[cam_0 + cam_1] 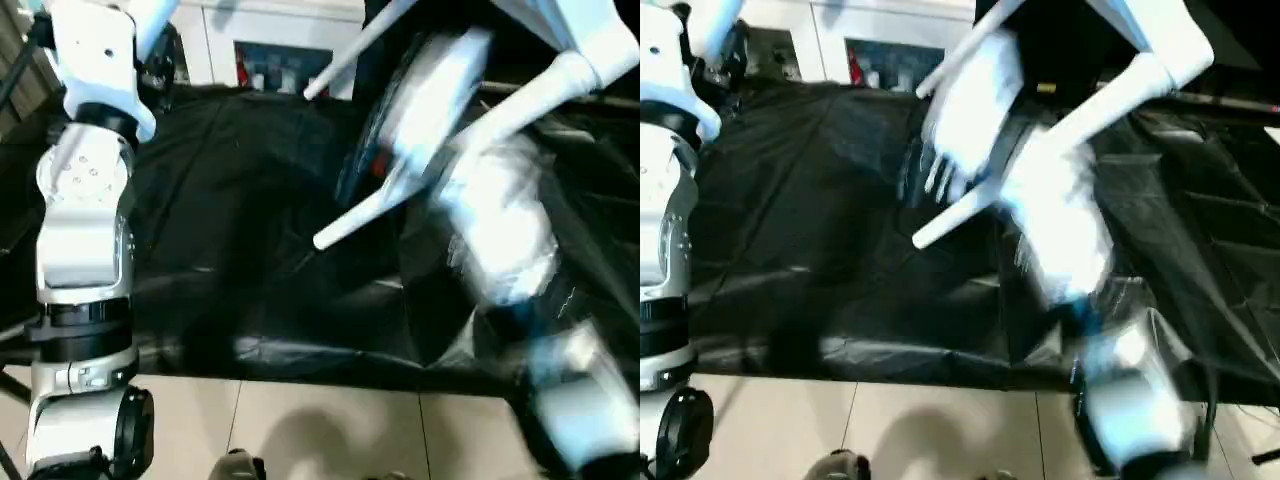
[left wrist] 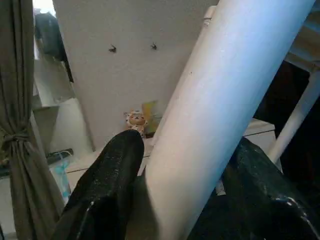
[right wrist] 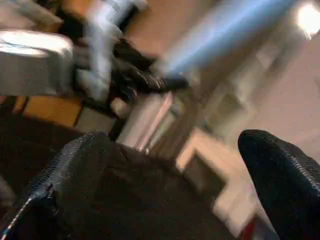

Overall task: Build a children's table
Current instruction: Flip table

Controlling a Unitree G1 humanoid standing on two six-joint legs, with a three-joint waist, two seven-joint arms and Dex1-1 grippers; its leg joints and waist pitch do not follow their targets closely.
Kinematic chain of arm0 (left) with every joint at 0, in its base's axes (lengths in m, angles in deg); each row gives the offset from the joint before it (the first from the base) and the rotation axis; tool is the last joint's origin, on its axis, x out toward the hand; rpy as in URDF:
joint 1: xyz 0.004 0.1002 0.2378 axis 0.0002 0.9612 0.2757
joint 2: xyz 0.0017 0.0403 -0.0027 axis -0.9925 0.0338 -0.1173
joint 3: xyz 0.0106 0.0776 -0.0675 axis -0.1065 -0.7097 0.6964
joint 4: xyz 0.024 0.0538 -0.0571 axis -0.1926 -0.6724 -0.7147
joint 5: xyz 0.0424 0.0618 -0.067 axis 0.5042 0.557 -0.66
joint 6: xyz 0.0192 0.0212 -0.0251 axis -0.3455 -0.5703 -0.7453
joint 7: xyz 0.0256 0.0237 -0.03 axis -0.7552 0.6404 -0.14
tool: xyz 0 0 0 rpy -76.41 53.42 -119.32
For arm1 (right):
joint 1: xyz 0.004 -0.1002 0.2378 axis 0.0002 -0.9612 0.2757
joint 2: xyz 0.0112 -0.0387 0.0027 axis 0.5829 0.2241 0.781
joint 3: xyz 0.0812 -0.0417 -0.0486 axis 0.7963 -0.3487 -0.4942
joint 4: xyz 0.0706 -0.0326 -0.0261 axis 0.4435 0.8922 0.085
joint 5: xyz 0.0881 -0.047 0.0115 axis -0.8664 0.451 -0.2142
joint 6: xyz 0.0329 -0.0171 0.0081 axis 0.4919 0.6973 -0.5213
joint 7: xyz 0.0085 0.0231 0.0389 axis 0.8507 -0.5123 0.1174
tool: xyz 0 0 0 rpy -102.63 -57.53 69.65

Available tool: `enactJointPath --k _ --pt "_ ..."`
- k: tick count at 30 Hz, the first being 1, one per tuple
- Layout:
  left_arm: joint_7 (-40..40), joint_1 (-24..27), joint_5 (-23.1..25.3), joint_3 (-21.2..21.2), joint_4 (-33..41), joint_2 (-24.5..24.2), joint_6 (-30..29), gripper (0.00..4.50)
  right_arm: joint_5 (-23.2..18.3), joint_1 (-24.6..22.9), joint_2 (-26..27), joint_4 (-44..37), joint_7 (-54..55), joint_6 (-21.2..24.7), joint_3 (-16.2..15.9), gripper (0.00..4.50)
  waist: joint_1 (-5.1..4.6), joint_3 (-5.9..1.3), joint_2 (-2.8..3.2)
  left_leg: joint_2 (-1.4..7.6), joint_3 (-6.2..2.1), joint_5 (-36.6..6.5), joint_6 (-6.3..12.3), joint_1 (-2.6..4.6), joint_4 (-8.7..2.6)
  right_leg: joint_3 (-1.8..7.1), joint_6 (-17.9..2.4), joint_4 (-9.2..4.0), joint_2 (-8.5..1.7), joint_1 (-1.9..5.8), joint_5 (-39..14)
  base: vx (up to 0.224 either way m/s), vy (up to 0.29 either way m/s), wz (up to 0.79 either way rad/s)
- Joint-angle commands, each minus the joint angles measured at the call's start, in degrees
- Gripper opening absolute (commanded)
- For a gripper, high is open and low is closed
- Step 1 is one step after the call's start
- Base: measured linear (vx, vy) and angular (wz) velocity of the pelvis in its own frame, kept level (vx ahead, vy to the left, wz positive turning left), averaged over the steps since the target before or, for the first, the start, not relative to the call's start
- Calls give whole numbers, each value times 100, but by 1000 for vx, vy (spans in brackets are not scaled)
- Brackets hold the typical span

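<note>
The robot's left hand (image 2: 185, 150) was clamped on a white leg (image 2: 225, 100) of the children's table. One black finger (image 2: 107, 180) pressed on each side of the tube, which ran up and away between them. Behind it in the left wrist view stood a pale wall, a grey curtain (image 2: 20, 125) tied at its middle and a small figurine (image 2: 134, 120).

The right hand (image 3: 172, 140) was spread wide with nothing between its fingers. It faced the other hand and the leg that hand held, both blurred.

Seen from the head, the table hung tilted in the air above a black sheet (image 1: 240, 200). A corner of the tabletop (image 1: 1150, 30) showed at the upper edge. A long leg (image 1: 350, 222) slanted down from its corner socket (image 1: 578, 72) toward the sheet, its free end clear of the cloth. A second leg (image 1: 345, 58) ran roughly parallel, higher and farther back.

The silver left arm (image 1: 85, 200) rose along the left side. The right arm (image 1: 500, 230), heavily blurred, crossed in front of the long leg.

Pale floor tiles (image 1: 330, 420) lay in front of the sheet. A white cabinet (image 1: 270, 40) with glass doors stood behind it.
</note>
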Motion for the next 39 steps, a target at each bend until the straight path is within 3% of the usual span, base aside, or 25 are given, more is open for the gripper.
enactJointPath --k 1,4,6,8,11,12,13,16,17,21,22,23,26,29,31,39 --pt "-125 -94 -277 125 69 66 -65 233 -76 -480 -87 2 215 381 213 450 -33 -526 99 50 -61 -1747 -282 332 -483 56 -1019 -430 -78 185 -810 0 0 0" --pt "-123 -93 -261 144 9 25 -62 231 -144 -1358 -453 -388 193 1021 89 450 -33 -527 60 38 -75 -1554 -262 284 -483 55 -953 -421 -79 247 -661 0 0 0" --pt "-108 -84 -277 155 6 9 -48 229 -239 -1755 -584 -568 199 1332 114 450 -35 -520 43 29 -69 -1576 -226 268 -484 57 -916 -441 -89 248 -774 0 0 0" --pt "-107 -70 -281 155 18 -5 -60 227 -352 -1969 -572 -719 213 1568 213 450 -61 -515 30 29 -67 -1692 -198 265 -480 59 -896 -471 -108 231 -1023 0 0 0" --pt "-105 -48 -292 159 25 -25 -57 225 -208 -2010 -454 -566 608 1695 431 450 -94 -498 2 27 -72 -1664 -179 235 -486 55 -822 -496 -123 214 -1358 0 0 0" --pt "-104 -31 -302 170 39 -35 -60 225 -185 -1916 -317 -291 989 1804 654 450 -103 -499 14 30 -72 -1720 -217 255 -487 57 -801 -509 -120 183 -1510 0 0 0" --pt "-104 -30 -302 171 40 -36 -61 225 -188 -1906 -309 -271 1012 1812 668 450 -104 -502 -6 31 -71 -1717 -239 269 -487 56 -817 -501 -114 171 -1535 0 0 0" --pt "-104 -1 -310 179 78 -47 -75 224 -307 -1611 -127 155 1473 1882 975 450 -120 -510 26 30 -71 -1739 -309 284 -487 51 -838 -485 -103 156 -1407 0 0 0" --pt "-102 20 -320 183 92 -66 -80 224 -519 -1150 16 654 1754 1789 1238 450 -128 -521 50 25 -77 -1744 -323 286 -480 46 -865 -463 -115 157 -1341 0 0 0" --pt "-91 37 -326 190 106 -83 -84 221 -633 -657 122 1171 1976 1713 1464 450 -139 -528 41 22 -59 -1656 -333 293 -465 43 -854 -447 -99 162 -1155 0 0 0" --pt "-86 32 -328 189 103 -93 -87 220 -628 -424 161 1420 1995 1670 1541 450 -119 -536 56 25 -51 -1580 -310 298 -459 45 -869 -442 -103 161 -1045 0 0 0" --pt "-82 18 -327 182 93 -103 -92 220 -766 19 267 1914 1795 1614 1714 450 -141 -539 34 20 -52 -1540 -296 275 -456 42 -897 -427 -106 175 -1003 0 0 0" --pt "-82 14 -325 175 87 -104 -95 216 -963 352 350 2307 1382 1598 1816 450 -122 -555 54 26 -47 -1405 -204 274 -443 38 -1018 -397 -106 201 -767 0 0 0" --pt "-87 18 -323 168 98 -110 -106 214 -781 631 320 2793 1367 1333 1806 424 -80 -565 46 34 -30 -1110 -153 282 -435 24 -1166 -361 -105 209 -446 0 0 0" --pt "-98 29 -311 173 115 -122 -119 212 -796 763 309 2976 1316 1162 1863 414 -67 -561 20 35 -22 -1119 -139 276 -437 26 -1185 -364 -111 221 -473 0 0 0" --pt "-132 37 -299 183 67 -155 -110 209 -725 869 325 3212 936 723 1950 335 -73 -545 22 42 -25 -1349 -149 281 -447 36 -1122 -404 -126 208 -850 0 0 0"
